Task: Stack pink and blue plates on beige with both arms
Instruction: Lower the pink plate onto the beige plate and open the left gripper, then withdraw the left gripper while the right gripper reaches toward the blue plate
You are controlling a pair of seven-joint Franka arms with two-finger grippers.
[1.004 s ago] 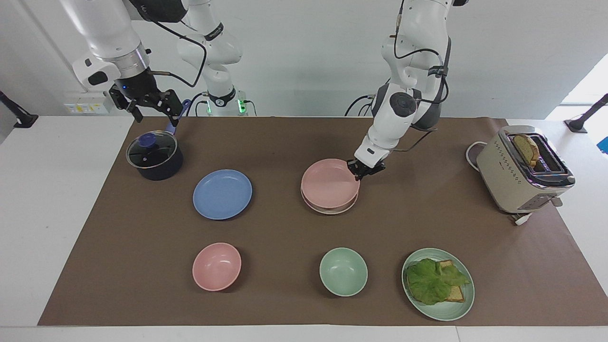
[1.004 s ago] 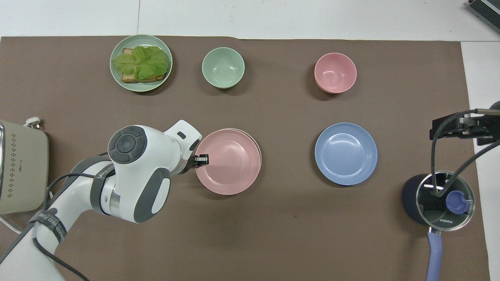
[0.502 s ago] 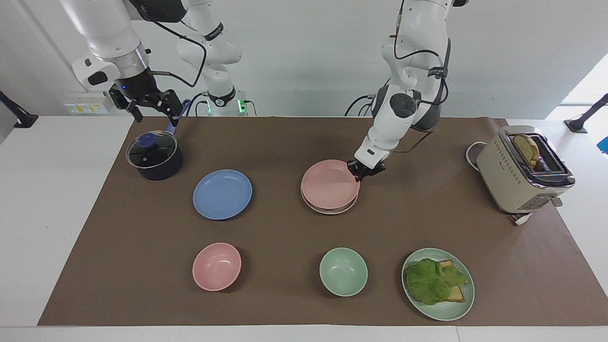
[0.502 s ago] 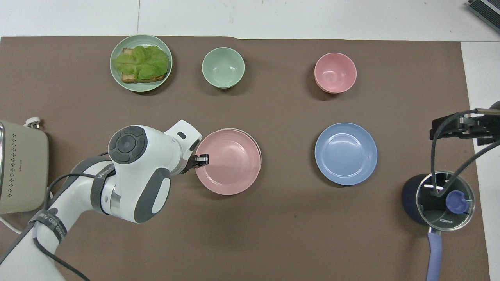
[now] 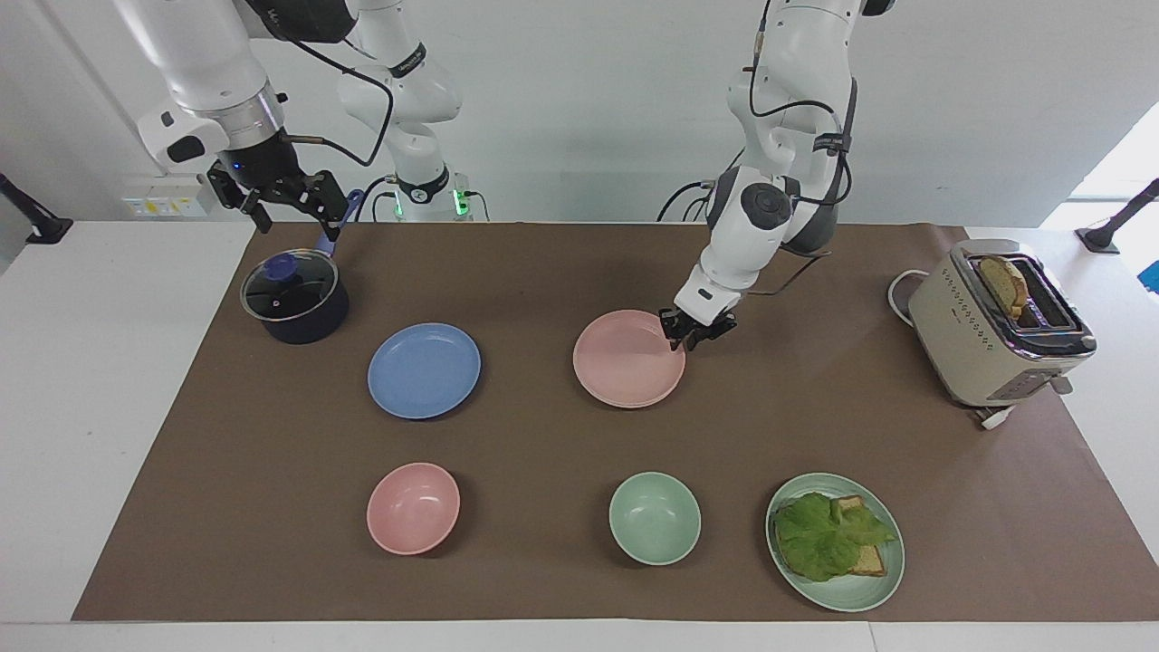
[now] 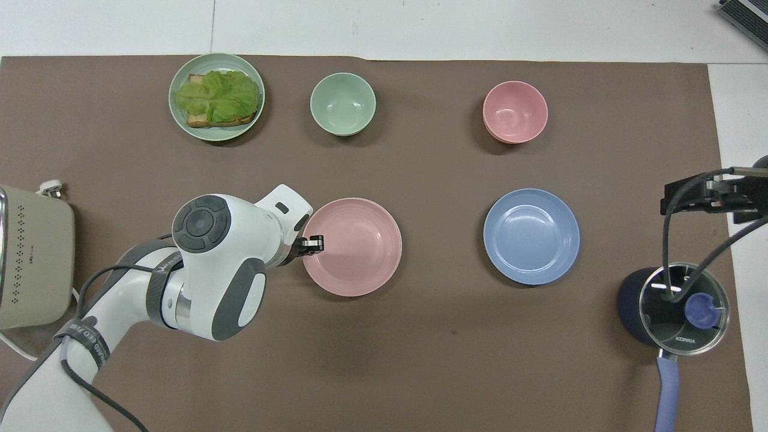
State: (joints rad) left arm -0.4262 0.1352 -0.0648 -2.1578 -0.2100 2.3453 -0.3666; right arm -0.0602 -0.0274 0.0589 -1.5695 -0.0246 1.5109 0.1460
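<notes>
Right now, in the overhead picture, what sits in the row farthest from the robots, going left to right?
Green plate carrying lettuce and toast → green bowl → pink bowl.

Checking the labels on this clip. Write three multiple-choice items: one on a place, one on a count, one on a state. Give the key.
1. The left gripper is at the rim of the:
A blue plate
B pink plate
C pink bowl

2. Bowls on the mat:
A one
B two
C three

3. The blue plate is:
A flat on the mat, alone
B stacked on the pink plate
C tipped on edge

Key: B, its tips sit at that plate's edge; B, only the pink bowl and a green bowl; A, nothing lies on or under it.
</notes>
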